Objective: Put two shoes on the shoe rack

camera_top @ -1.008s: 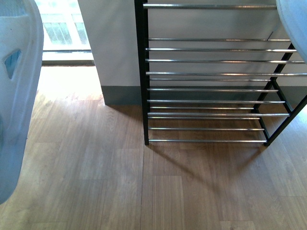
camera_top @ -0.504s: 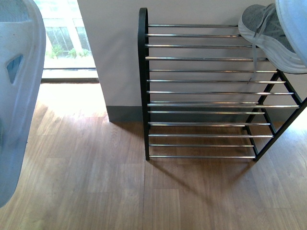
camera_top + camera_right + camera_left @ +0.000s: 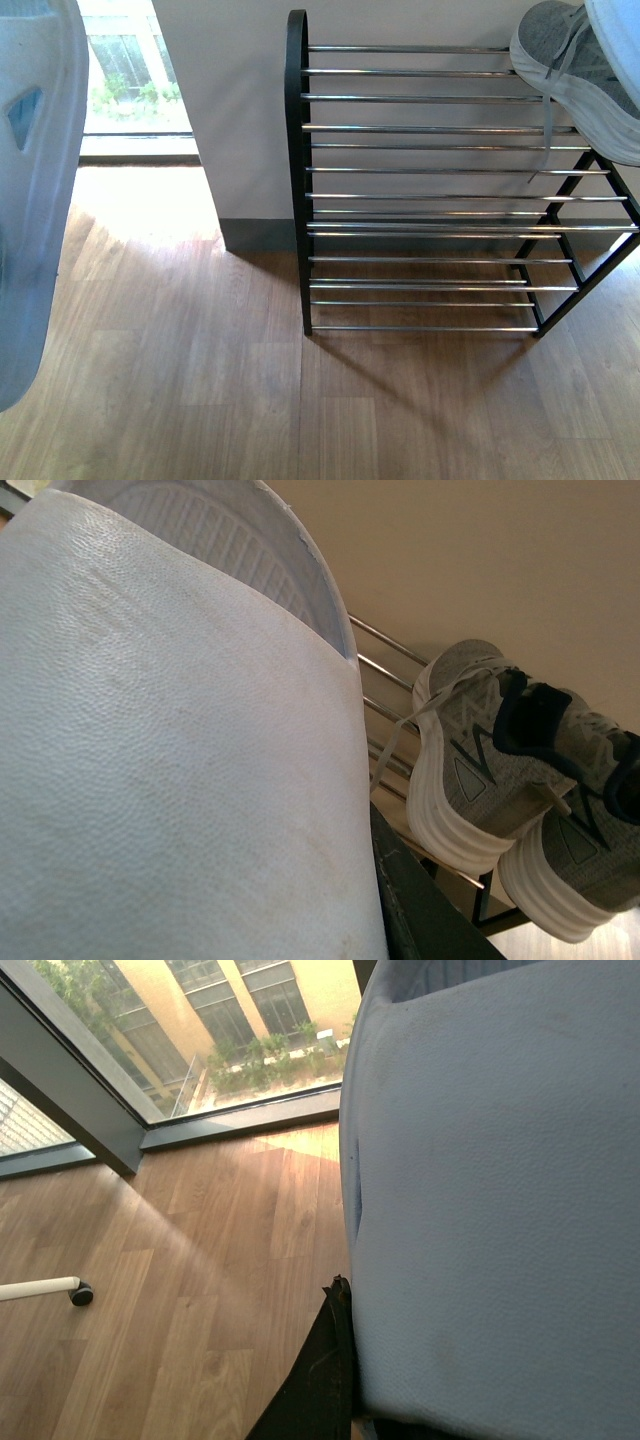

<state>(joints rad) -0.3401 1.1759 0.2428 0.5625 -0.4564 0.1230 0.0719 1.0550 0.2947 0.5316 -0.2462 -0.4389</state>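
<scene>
Pale blue slide sandals hang in both grippers. One sandal [image 3: 35, 200] fills the front view's left edge, well left of the shoe rack [image 3: 430, 200]. In the left wrist view that sandal [image 3: 500, 1210] covers my left gripper [image 3: 450, 1360], which is shut on it; only one black finger [image 3: 322, 1370] shows. The other sandal [image 3: 620, 40] hangs at the top right, above a grey sneaker [image 3: 560, 60] on the rack's top tier. My right gripper [image 3: 230, 880] is shut on this sandal [image 3: 170, 760], one dark finger [image 3: 420, 910] showing. Two grey sneakers [image 3: 480, 770] [image 3: 580, 860] sit side by side on the chrome bars [image 3: 385, 645].
The rack stands against a pale wall [image 3: 230, 120] on a wood floor [image 3: 200, 380]. A full-height window [image 3: 125, 70] lies to the left of the wall. A white furniture leg with a black caster [image 3: 78, 1294] shows on the floor in the left wrist view.
The front view has shifted up since the first picture, so the rack's top tier and the grey sneaker now show. Both sandals stay held at the picture's edges.
</scene>
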